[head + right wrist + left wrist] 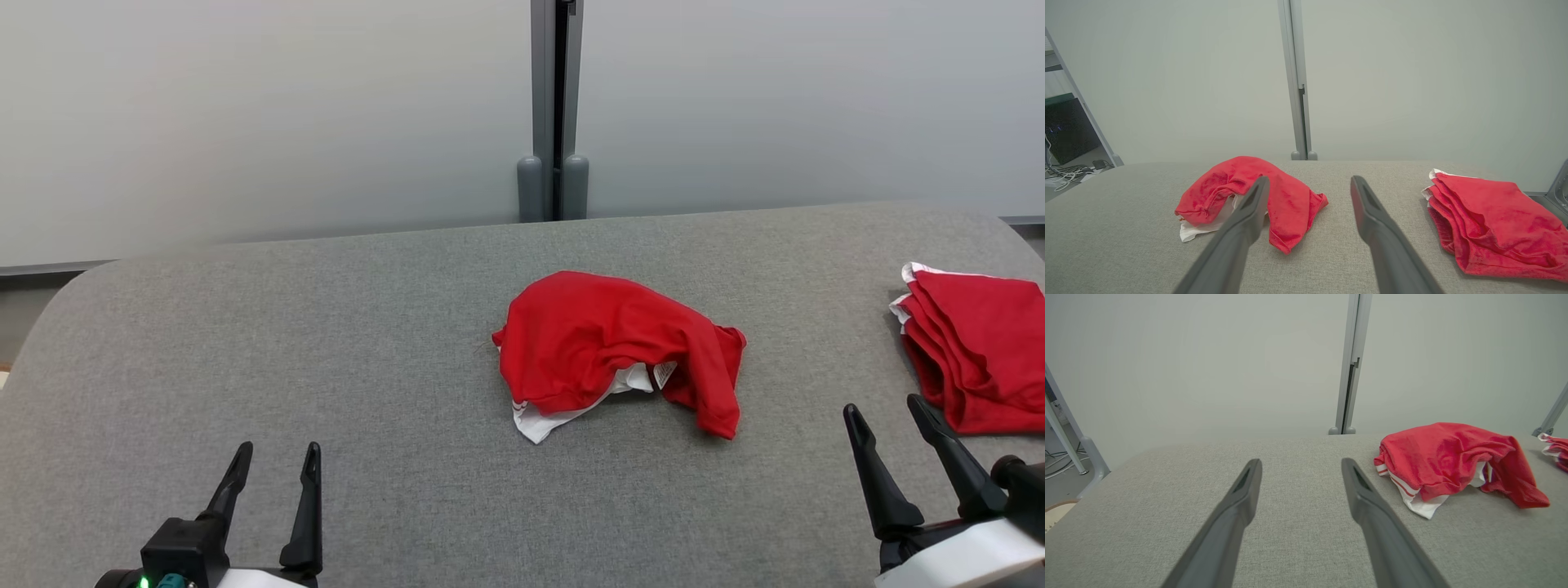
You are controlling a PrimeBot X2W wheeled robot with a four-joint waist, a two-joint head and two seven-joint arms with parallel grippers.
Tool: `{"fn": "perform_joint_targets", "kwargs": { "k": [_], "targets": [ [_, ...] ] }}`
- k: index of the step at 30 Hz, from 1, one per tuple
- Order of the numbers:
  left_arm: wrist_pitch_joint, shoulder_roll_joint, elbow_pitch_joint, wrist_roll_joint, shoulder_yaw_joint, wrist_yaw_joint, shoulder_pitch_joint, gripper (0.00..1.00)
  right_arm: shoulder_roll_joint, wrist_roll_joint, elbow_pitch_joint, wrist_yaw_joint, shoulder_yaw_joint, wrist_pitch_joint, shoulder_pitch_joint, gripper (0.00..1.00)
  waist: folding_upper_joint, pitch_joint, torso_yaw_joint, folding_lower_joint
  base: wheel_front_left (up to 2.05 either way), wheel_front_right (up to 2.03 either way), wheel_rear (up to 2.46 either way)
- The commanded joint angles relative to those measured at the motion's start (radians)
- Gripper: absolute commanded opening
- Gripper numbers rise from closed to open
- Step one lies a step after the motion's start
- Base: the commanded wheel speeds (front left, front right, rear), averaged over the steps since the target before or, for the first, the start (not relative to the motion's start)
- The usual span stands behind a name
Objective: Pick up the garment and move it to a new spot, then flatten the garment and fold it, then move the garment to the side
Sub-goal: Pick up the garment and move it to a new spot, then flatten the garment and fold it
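Head view has the garment (608, 347) lying in a crumpled red heap about the middle of the grey cloth-covered tabletop (326, 343), well in from every edge. One red end trails off toward the right, and a white hem with thin red stripes pokes out on the side nearest the robot, with a small white label showing beside it.

The left gripper (277, 449) sits over the near-left part of the tabletop, well apart from the garment. Its two dark fingers are spread wide with only bare grey cloth between them. The right gripper (883, 406) is over the near-right part, fingers likewise spread and holding nothing. It is clear of the garment too, though in the right wrist view one finger crosses in front of the heap.

A folded red pile (980, 351) with white edging lies at the right edge of the tabletop, just beyond the right gripper's fingertips.

Behind the far edge stand pale wall panels (245, 106), joined by a grey post (555, 106).
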Motion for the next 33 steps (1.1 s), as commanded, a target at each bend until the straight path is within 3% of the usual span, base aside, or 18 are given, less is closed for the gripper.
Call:
{"fn": "perform_joint_targets", "kwargs": {
  "k": [1, 13, 20, 26, 33],
  "targets": [
    [0.0, 0.005, -0.002, -0.004, -0.002, 0.006, -0.006, 1.0, 0.003, -0.003, 0.001, 0.0, -0.003, 0.001, 0.011, 1.0, 0.0, -0.002, 0.002, 0.0, 0.0, 0.0, 0.0],
    [-0.002, 0.0, -0.015, -0.004, -0.016, 0.011, -0.021, 1.0, 0.003, 0.007, -0.005, 0.0, -0.009, -0.004, 0.011, 1.0, 0.0, 0.009, 0.012, 0.0, 0.0, 0.0, 0.0],
    [0.023, -0.047, 0.023, 0.015, -0.107, -0.045, -0.134, 1.0, -0.003, 0.013, -0.024, 0.0, -0.005, -0.001, -0.021, 1.0, 0.0, 0.076, 0.003, 0.0, 0.0, 0.0, 0.0],
    [0.013, -0.128, 0.186, 0.002, -0.183, -0.13, -0.306, 1.0, -0.022, 0.022, -0.035, 0.0, 0.011, -0.007, -0.078, 1.0, 0.0, 0.18, -0.049, 0.0, 0.0, 0.0, 0.0],
    [0.013, -0.188, 0.483, -0.043, -0.228, -0.187, -0.465, 1.0, -0.034, 0.042, -0.016, 0.0, 0.027, -0.038, -0.139, 1.0, 0.0, 0.282, -0.115, 0.0, 0.0, 0.0, 0.0]
  ]
}}
